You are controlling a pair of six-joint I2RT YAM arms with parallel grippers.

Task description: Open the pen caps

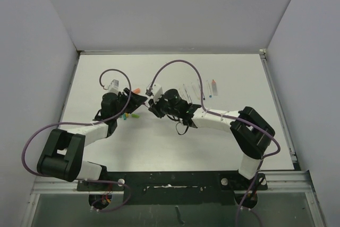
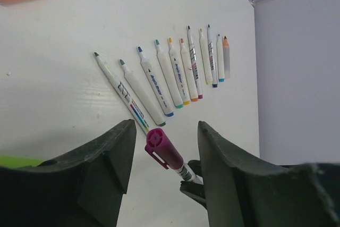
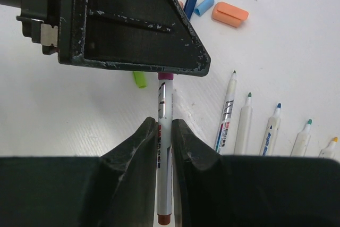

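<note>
The magenta cap (image 2: 163, 151) is on the end of a white pen (image 3: 164, 147). The pen is up in the air between the two arms, above the table (image 2: 53, 78).

The pen is long and thin. It points straight out from the right gripper (image 3: 164, 126) toward the left gripper (image 2: 166, 144). The cap is at the far end, and the brown tail end is near the right wrist camera.

The right gripper squeezes the white part of the pen tight, with one finger on each side. It grips well back from the cap, so the cap end sticks out free.

The cap sits right in the gap between the two fingers of the left gripper. Those fingers stand apart. There is a little space on each side of the cap, so they do not hold it yet. The left arm is the one next to the cap.

I think the next move is for the left fingers to pinch the cap. Then the two arms should pull apart along the line of the pen. A pull to the side may bend the pen or make the cap slip.

Farther out, caps that are already off lie on the table: a fat orange cap (image 3: 230, 14), two blue caps (image 3: 204, 5) and a green cap (image 3: 139, 80). A row of open pens (image 2: 175, 73) lies side by side past the left gripper.
</note>
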